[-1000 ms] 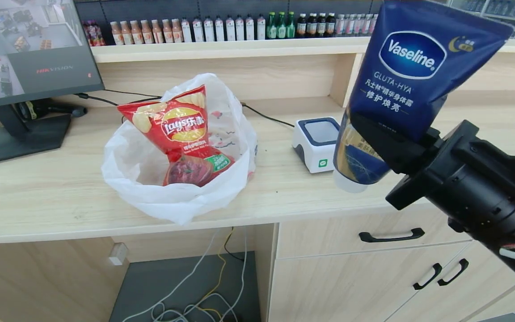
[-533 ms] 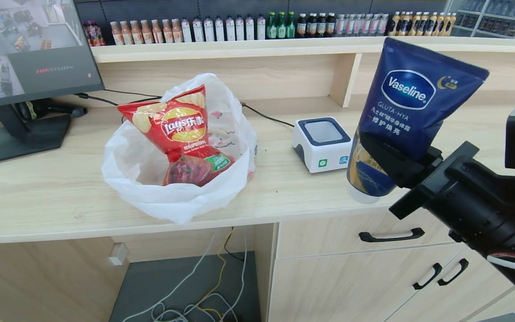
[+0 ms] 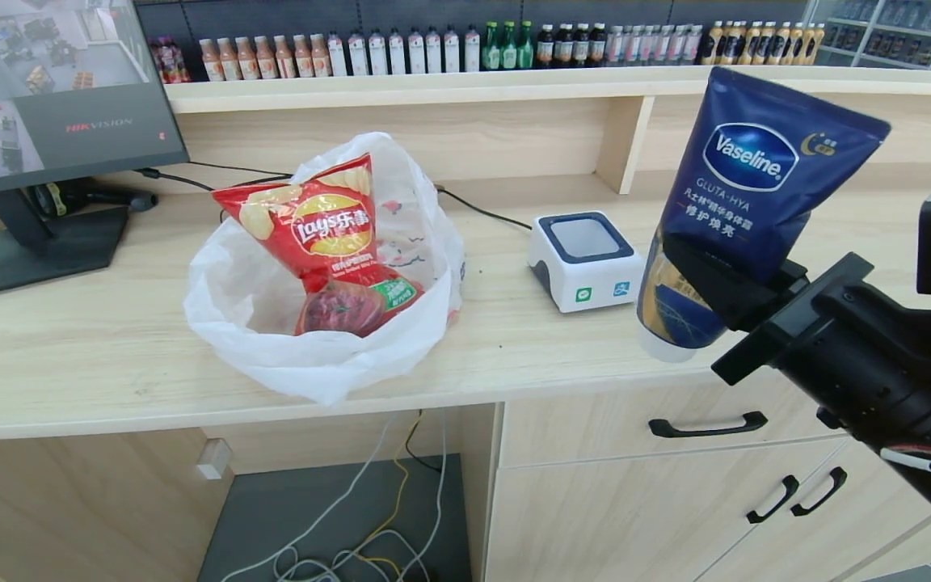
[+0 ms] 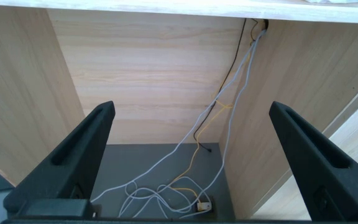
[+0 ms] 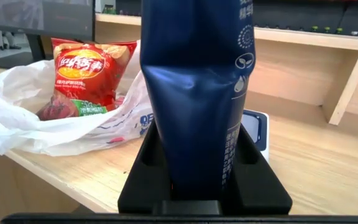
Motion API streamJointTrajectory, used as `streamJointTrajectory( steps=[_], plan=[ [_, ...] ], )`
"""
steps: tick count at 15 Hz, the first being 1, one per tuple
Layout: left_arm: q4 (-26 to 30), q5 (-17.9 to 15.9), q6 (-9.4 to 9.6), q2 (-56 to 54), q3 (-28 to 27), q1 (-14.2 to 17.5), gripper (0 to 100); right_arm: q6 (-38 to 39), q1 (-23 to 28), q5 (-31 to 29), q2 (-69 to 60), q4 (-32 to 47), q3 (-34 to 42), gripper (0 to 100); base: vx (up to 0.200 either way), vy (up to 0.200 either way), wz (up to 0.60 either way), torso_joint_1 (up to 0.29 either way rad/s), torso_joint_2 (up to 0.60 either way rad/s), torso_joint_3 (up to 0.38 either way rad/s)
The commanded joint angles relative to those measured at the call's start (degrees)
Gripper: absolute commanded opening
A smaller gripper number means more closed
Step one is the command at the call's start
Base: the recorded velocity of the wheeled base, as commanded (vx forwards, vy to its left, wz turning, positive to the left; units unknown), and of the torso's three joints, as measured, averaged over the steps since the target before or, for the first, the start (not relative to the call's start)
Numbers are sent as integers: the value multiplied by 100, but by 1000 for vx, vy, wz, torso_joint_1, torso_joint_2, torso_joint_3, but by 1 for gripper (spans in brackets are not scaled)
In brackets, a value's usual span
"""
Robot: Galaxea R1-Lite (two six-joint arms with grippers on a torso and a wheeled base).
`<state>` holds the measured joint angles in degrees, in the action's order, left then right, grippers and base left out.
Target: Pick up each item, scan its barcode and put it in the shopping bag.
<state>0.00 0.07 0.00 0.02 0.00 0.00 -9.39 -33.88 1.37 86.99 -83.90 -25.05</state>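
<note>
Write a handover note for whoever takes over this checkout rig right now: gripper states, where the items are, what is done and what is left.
Right gripper: shut on the blue lotion tube, held cap-down in the air, to the right of the barcode scanner.
Left gripper: open, holding nothing, low under the counter.
Shopping bag: open on the counter, left of the scanner, with the red bag of chips upright inside.
Done: chips bagged.
Left: present the tube's barcode to the scanner (whether it has been scanned cannot be told), then place it in the bag.
</note>
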Motion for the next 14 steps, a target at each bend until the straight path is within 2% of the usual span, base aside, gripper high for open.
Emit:
streamJointTrajectory(
  steps=[1,10,14],
  plan=[
    [0,1,0,-2,0,-9,100,-2,4,-5,46,5,9,0,0,200,0,12,2,-2],
    [0,1,-9,-2,0,0,100,86,-40,48,-51,31,-193,0,0,200,0,3,2,3],
    [0,1,0,-2,0,-9,100,156,-348,66,99,172,-967,0,0,0,0,0,0,0]
  ],
)
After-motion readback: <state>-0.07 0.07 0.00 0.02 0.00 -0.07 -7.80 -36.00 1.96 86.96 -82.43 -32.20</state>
